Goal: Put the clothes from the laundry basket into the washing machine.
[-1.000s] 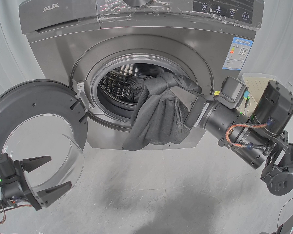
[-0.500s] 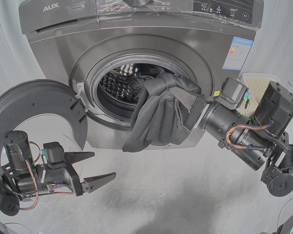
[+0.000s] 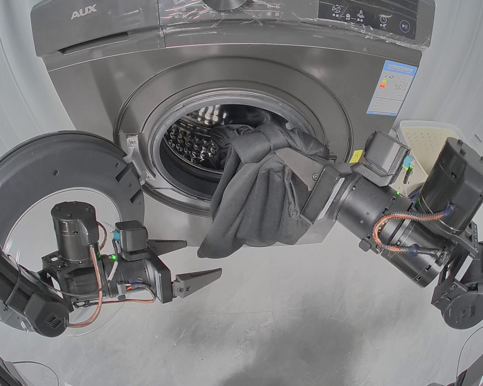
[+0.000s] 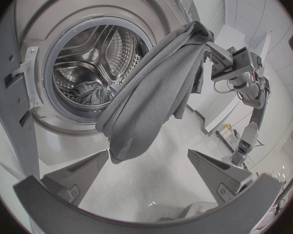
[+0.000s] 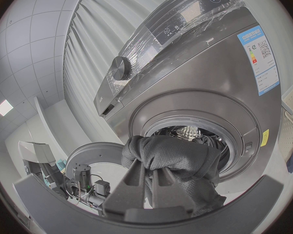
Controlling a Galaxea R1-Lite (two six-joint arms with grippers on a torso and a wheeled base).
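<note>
Pale grey floor [image 3: 284, 306] before washing machine [image 3: 252, 65], door [image 3: 53, 162] open wide on robot's left. I had right gripper [image 5: 148, 169] clamped on dark garment [image 3: 257, 199] at drum mouth [image 3: 193, 140]; most of cloth hung outside, down front of opening. Risk as I judged it: release here, outside weight drags it to floor. Left gripper [image 3: 203, 258] spread wide, empty, low near hanging hem; could snag it. Laundry basket [image 3: 429, 135] stood behind right arm; another piece [image 4: 88, 93] lay in drum.

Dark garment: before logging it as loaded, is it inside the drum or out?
Mostly out. The right gripper holds the dark garment at the opening; most hangs outside down the washing machine front.
</note>
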